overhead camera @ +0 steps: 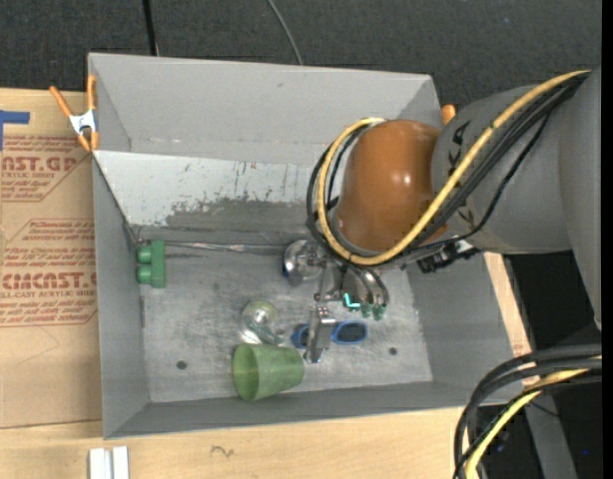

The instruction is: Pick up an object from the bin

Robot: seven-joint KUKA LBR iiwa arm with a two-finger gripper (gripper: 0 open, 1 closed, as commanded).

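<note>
My gripper point(320, 335) hangs low over the bin floor, right of centre, beneath the arm's orange cover. A small blue thing point(347, 332) lies on the floor right against it, partly hidden by it. A green plastic cup point(266, 370) lies on its side just to the left and nearer the front wall. A clear shiny ball point(259, 317) rests above the cup, a short way left of the gripper. I cannot make out whether anything is held.
A shiny metal piece point(299, 259) sits near the back wall, up and left of the gripper. A green block point(150, 263) lies at the far left of the floor. The arm covers the bin's right part.
</note>
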